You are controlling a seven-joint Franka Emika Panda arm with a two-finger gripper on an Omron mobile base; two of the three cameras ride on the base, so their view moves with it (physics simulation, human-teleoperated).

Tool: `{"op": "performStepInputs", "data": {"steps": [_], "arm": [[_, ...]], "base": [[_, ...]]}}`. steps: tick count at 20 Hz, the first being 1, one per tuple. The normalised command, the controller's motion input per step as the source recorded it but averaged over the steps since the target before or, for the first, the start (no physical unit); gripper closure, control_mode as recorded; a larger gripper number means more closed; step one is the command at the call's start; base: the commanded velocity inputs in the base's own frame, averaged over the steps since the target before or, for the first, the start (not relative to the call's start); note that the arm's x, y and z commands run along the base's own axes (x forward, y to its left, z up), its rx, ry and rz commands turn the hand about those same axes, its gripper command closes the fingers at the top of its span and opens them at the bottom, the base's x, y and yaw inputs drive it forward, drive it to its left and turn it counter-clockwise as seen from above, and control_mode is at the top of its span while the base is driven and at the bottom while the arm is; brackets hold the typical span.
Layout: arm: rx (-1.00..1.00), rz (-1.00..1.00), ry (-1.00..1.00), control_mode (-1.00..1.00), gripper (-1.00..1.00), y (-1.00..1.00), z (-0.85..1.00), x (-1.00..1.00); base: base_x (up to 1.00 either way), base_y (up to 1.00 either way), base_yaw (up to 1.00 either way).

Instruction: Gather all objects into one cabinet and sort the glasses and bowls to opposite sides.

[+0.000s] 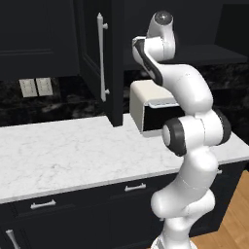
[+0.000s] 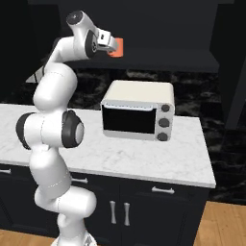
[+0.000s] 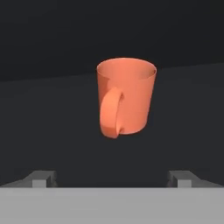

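The arm is stretched high, up above the white marble counter (image 2: 158, 163), with the gripper (image 2: 113, 46) reaching in at the open black wall cabinet (image 1: 116, 73), whose door (image 1: 90, 53) with the long silver bar handle (image 1: 102, 57) swings out over the counter's back edge. Right in front of the hand sits the orange-red mug (image 3: 124, 96), upright on the dark cabinet shelf (image 3: 183, 109), handle turned toward the camera. From the right base view the mug (image 2: 117, 48) looks tucked just at the gripper's tip, but the hand view settles it: the two fingertips (image 3: 41, 178) stand wide apart at the bottom with the mug ahead of them and clear of both, so the pincer is released and grasps nothing. The mug's spot on the shelf relative to its ends cannot be told from here, as the dark interior swallows the walls. It reads as a mug either just set down or about to be taken; the handle-forward pose would suit a straight approach, fingers passing either side of the body. Below, a cream toaster oven (image 2: 138, 115) stands at the back of the counter under the shelf, so any lowering of the arm would need to mind its top. No bowls are on show at this moment.
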Motion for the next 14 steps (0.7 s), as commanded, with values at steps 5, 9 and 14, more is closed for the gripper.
{"op": "performStepInputs", "data": {"steps": [5, 9, 14], "arm": [[0.00, 0.00, 0.00, -1.00, -1.00, -0.03, -0.33, 0.67], [0.00, 0.00, 0.00, -1.00, -1.00, -0.14, -0.11, 0.60], [0.00, 0.00, 0.00, -1.00, -1.00, -0.12, 0.00, 0.62]], "base": [[0.00, 0.00, 0.00], [0.00, 0.00, 0.00], [0.00, 0.00, 0.00]]}}
